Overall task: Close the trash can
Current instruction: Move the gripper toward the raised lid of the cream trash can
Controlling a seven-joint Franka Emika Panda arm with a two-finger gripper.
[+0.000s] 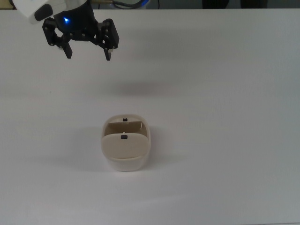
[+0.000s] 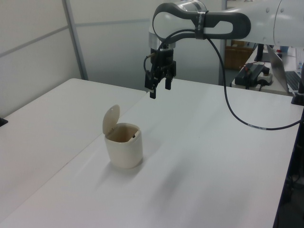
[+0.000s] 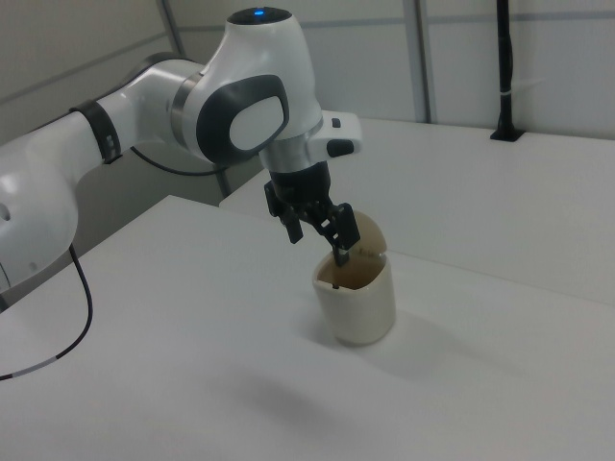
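Note:
The trash can point(image 1: 125, 157) is a small cream-beige bin standing on the white table point(image 1: 225, 117). Its lid point(image 2: 111, 119) is swung up and stands nearly upright over one side, leaving the mouth point(image 2: 124, 134) uncovered. A tiny black tab shows on the lid point(image 1: 124, 137). My gripper point(image 1: 89, 56) hangs open and empty in the air, towards the top view's upper left of the bin and well apart from it. In the left view the gripper point(image 2: 159, 90) is above and behind the trash can point(image 2: 124, 152). In the right view the gripper point(image 3: 319, 245) overlaps the trash can point(image 3: 357, 307) near its rim.
A black cable point(image 2: 237, 114) loops from the arm over the table in the left view. A black post point(image 3: 503, 67) stands on the far table in the right view. Equipment point(image 2: 254, 73) sits beyond the table's back edge.

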